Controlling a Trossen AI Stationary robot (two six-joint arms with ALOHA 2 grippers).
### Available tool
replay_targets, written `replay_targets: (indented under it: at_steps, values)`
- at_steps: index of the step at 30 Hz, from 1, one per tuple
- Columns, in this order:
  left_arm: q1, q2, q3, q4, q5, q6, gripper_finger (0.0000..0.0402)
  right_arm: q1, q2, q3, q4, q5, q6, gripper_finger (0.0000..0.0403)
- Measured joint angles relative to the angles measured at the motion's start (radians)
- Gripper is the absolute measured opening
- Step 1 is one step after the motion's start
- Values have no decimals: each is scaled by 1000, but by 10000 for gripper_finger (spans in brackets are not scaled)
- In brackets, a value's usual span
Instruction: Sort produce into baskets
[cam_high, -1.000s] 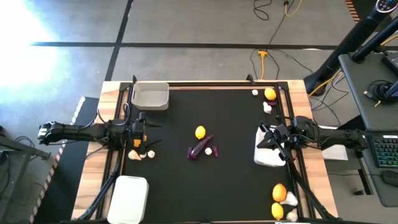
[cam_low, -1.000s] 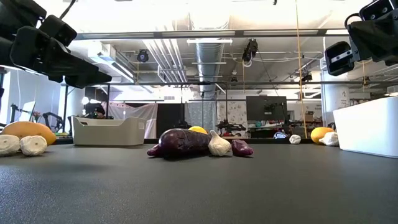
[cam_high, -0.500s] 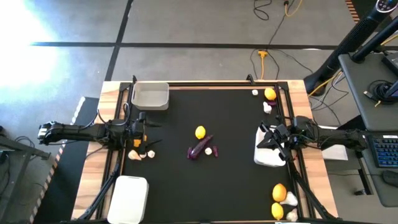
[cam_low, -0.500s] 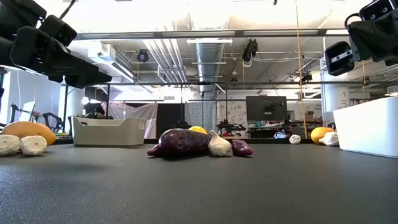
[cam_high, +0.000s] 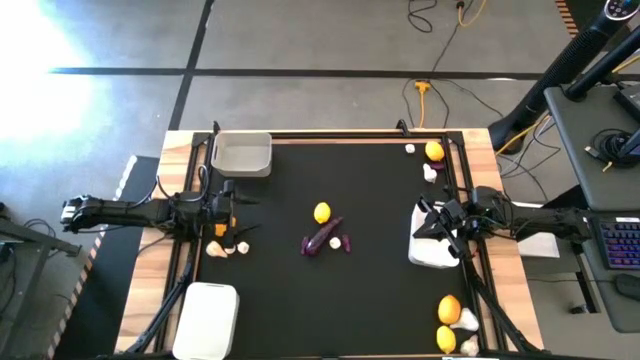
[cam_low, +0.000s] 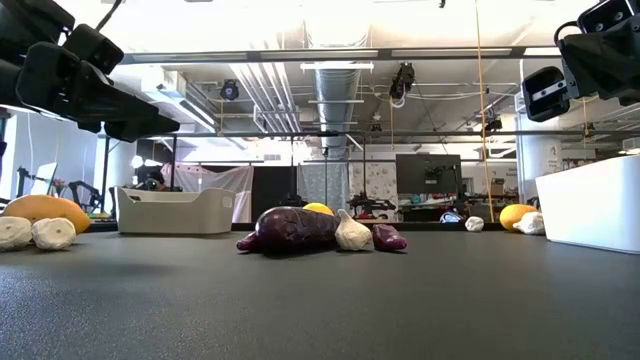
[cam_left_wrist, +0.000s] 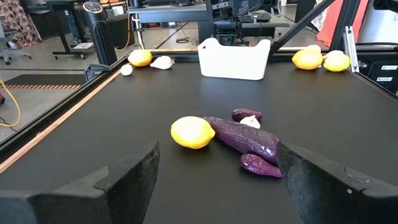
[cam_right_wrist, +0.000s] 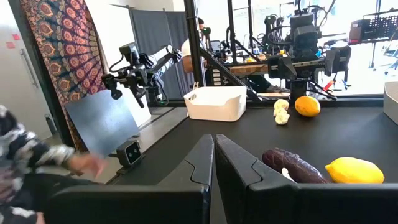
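No text, label, brand, number or sign can be read in any of the views. Nothing legible shows on the produce, the baskets, the table or the arms, and whatever markings the room's equipment beyond the table may carry are too small or blurred to make out.
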Motion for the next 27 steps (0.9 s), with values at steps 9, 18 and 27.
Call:
replay_targets:
  at_steps: [9, 18, 27]
  values:
    - [0, 0, 0, 0, 0, 0, 306, 0, 0, 0, 0, 0, 0, 11]
    - [0, 3, 0, 57, -20, -104, 306, 0, 0, 0, 0, 0, 0, 11]
    - [1, 23, -2, 266, -105, -288, 306, 0, 0, 0, 0, 0, 0, 11]
